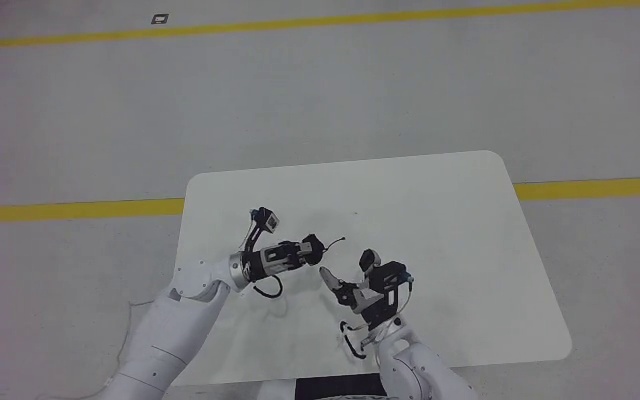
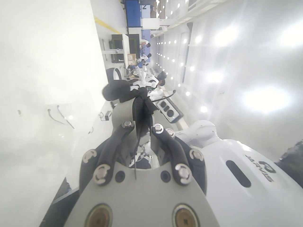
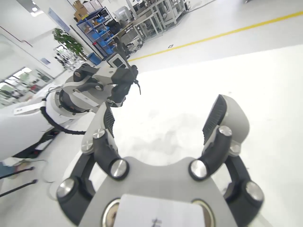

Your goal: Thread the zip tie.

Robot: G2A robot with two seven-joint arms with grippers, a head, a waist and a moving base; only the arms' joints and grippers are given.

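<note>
My left gripper [image 1: 312,247] hangs above the white table [image 1: 450,200], shut on a thin black zip tie [image 1: 335,241] whose short end sticks out past the fingertips. In the left wrist view the zip tie [image 2: 136,157] runs as a strand between the closed fingers [image 2: 123,88], with a curled tail beyond them. My right gripper [image 1: 346,270] stands open just to the right of it, a short gap away, nothing between its ribbed pads [image 3: 216,114]. The right wrist view shows the left gripper [image 3: 125,77] ahead of my open right gripper [image 3: 163,116], the zip tie [image 3: 139,88] poking out both sides.
The table's rounded edge [image 1: 545,300] runs to the right and front. Grey floor with yellow lines [image 1: 300,22] lies beyond. Benches and shelves [image 3: 99,34] stand far off in the room.
</note>
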